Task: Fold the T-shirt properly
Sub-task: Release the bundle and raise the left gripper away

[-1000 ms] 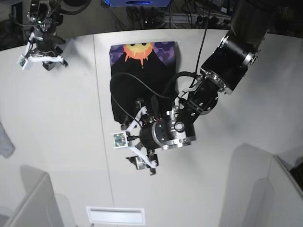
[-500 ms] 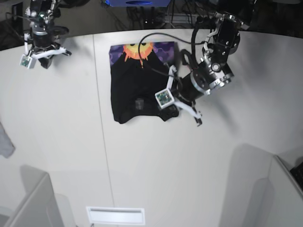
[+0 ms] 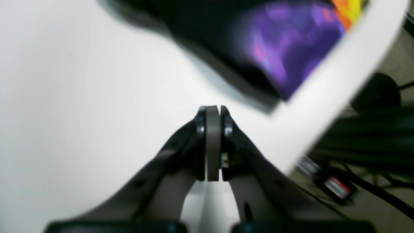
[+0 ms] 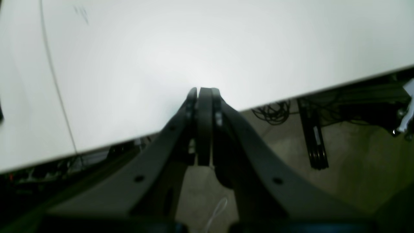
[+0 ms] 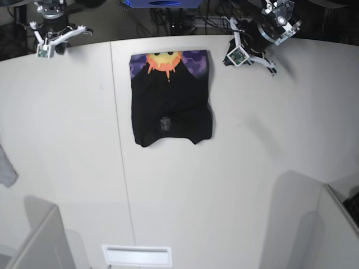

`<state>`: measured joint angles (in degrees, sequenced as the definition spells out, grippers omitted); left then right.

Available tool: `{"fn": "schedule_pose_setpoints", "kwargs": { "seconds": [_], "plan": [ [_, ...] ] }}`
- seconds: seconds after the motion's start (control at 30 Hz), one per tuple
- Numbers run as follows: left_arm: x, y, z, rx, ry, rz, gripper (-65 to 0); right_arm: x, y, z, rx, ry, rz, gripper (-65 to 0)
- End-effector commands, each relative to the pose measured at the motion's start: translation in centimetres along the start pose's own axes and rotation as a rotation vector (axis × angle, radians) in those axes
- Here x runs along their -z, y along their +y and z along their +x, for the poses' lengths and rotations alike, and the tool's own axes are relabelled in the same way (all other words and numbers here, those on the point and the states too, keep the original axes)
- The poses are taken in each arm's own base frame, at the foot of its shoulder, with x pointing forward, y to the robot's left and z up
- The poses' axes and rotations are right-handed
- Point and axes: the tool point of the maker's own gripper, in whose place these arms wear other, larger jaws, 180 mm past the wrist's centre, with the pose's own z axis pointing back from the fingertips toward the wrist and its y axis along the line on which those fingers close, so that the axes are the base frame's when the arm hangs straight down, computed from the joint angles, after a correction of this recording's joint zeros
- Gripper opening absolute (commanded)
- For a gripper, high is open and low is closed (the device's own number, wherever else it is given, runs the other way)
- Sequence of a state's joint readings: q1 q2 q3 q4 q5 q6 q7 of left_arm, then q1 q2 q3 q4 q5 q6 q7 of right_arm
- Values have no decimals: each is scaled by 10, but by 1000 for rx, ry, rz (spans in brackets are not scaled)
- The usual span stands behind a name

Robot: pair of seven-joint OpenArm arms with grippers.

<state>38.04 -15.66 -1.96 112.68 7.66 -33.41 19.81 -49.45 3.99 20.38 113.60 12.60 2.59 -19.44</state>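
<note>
The black T-shirt [image 5: 171, 103] lies flat as a folded rectangle on the white table [image 5: 252, 157], its orange sun and purple print along the far edge; nothing holds it. My left gripper [image 5: 251, 56] hovers at the table's far edge, to the right of the shirt's printed corner, jaws shut and empty. In the left wrist view the shut left gripper [image 3: 213, 111] hangs over bare table, with the blurred T-shirt [image 3: 258, 48] beyond it. My right gripper [image 5: 58, 46] sits at the far left corner, away from the shirt. In its wrist view the right gripper [image 4: 203, 92] is shut and empty above the table edge.
A small grey cloth scrap [image 5: 7, 168] lies at the left edge. A white slotted panel [image 5: 136, 255] sits at the table's front. Grey partitions stand at the front left [image 5: 33, 235] and front right [image 5: 314, 224]. Cables and gear crowd the floor behind the table.
My left arm has pulled back from the shirt's near hem to the far right edge and its jaws have shut. The right arm has drawn slightly farther back. The shirt lies released.
</note>
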Motion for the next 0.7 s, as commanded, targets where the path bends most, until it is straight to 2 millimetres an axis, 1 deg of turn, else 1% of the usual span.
{"fn": "schedule_pose_setpoints", "kwargs": {
  "seconds": [0.0,0.13,0.3,0.4,0.47,0.57,0.67],
  "plan": [
    [-9,-3,-2,-9,-6,-1,-650,-7,-3,2,-23,-14,-2,-650],
    [-29,-32,-38,-62,93,-51,-650,-19,1,-26,-92,71,47,-650],
    [-48,-65,-65,-108,180,-116,-650,-37,18,-61,-186,180,149,-650],
    [-58,-85,-75,-132,214,-159,-650,-45,22,-86,-227,305,184,-650],
    [-64,-96,-87,-151,249,-181,-650,-51,22,-105,-247,415,191,-650],
    [-69,-108,-112,-185,315,-208,-650,-54,26,-128,-267,531,207,-650],
    [-75,-125,-151,-236,414,-242,-650,-48,33,-150,-302,598,244,-650]
  ]
}}
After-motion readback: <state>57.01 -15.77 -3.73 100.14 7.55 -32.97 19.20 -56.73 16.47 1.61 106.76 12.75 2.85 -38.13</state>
